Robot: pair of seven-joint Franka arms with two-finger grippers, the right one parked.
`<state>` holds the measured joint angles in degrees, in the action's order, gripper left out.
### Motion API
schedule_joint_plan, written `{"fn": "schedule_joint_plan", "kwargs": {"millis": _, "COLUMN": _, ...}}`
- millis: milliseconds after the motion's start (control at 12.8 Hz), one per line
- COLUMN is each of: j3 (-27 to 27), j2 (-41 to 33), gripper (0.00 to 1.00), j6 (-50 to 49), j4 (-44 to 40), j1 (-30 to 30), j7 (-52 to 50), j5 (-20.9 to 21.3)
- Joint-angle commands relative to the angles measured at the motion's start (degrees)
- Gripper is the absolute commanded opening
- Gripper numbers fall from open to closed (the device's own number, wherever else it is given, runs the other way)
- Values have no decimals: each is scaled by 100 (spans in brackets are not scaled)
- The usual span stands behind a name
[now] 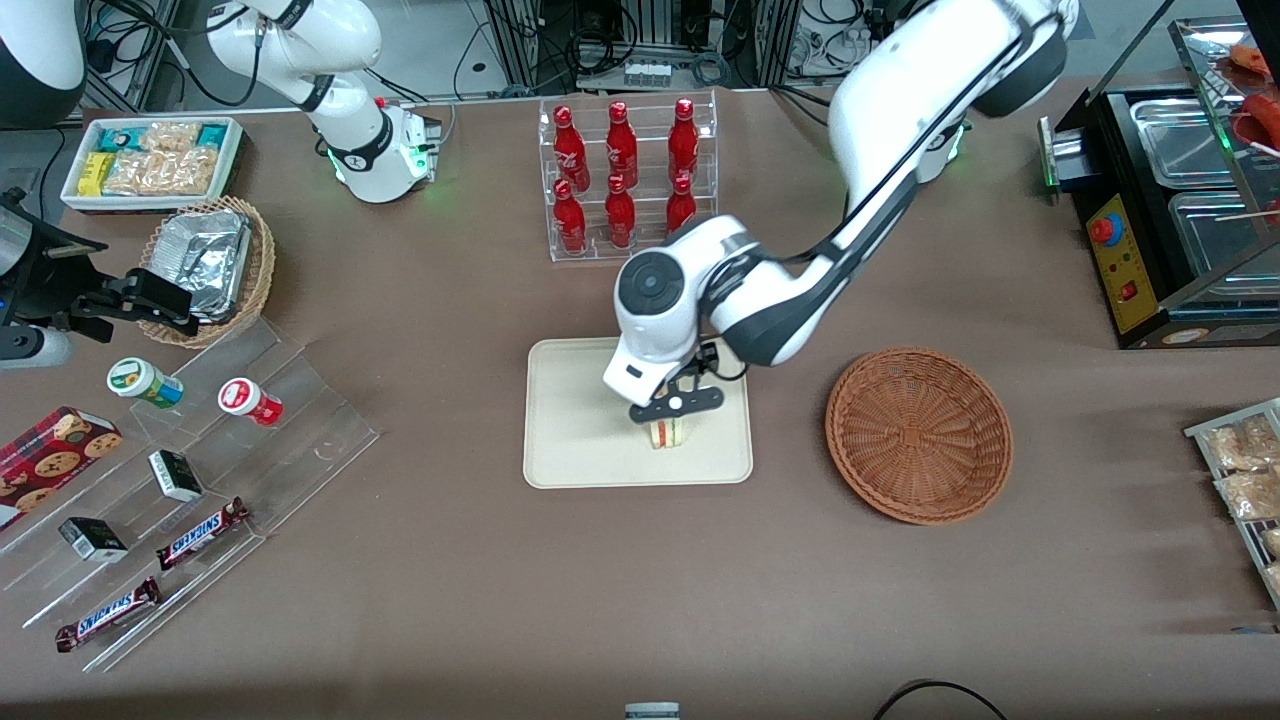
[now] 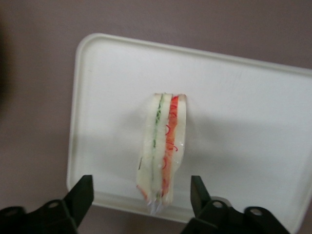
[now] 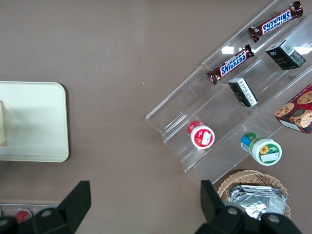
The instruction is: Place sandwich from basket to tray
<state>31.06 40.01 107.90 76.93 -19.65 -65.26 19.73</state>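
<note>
The sandwich (image 1: pixel 667 433) stands on its edge on the cream-white tray (image 1: pixel 580 440), near the tray's middle. In the left wrist view the sandwich (image 2: pixel 162 148) shows white bread with green and red-orange filling in clear wrap, resting on the tray (image 2: pixel 234 112). My left gripper (image 1: pixel 675 408) moves well above the sandwich. Its fingers (image 2: pixel 83 192) are open. The reddish-brown wicker basket (image 1: pixel 918 433) lies beside the tray, toward the working arm's end, and holds nothing.
A clear rack of red bottles (image 1: pixel 625 175) stands farther from the front camera than the tray. A clear stepped display with snack bars and cups (image 1: pixel 180 490) lies toward the parked arm's end. A black appliance (image 1: pixel 1160 220) stands at the working arm's end.
</note>
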Motion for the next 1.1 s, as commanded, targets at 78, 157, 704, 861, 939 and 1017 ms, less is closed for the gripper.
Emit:
{"fn": "schedule_joint_plan", "kwargs": {"millis": 78, "j3": -30, "j2": -1222, "gripper": 100, "j6": -952, "j4": 165, "j1": 505, "j7": -31, "j5": -592}}
{"fn": "schedule_joint_plan", "kwargs": {"millis": 157, "j3": -30, "j2": -1503, "gripper": 100, "j6": -1303, "j4": 173, "j1": 715, "j7": -13, "j5": -688}}
{"fn": "schedule_joint_plan", "kwargs": {"millis": 704, "j3": -30, "j2": -2805, "gripper": 100, "j6": -2913, "j4": 261, "j1": 2525, "j7": 2478, "j5": -1419}}
{"fn": "schedule_joint_plan", "kwargs": {"millis": 861, "j3": -30, "j2": -3016, "gripper": 100, "j6": -3108, "j4": 410, "j1": 2904, "j7": 3139, "j5": -1419}}
{"fn": "schedule_joint_plan", "kwargs": {"millis": 939, "j3": -30, "j2": -3182, "gripper": 100, "j6": -3100, "j4": 602, "j1": 3158, "j7": 3490, "j5": -1454}}
{"fn": "schedule_joint_plan", "kwargs": {"millis": 1017, "j3": -39, "j2": -3323, "gripper": 100, "j6": -3073, "j4": 769, "j1": 3361, "j7": 3877, "j5": -1532}}
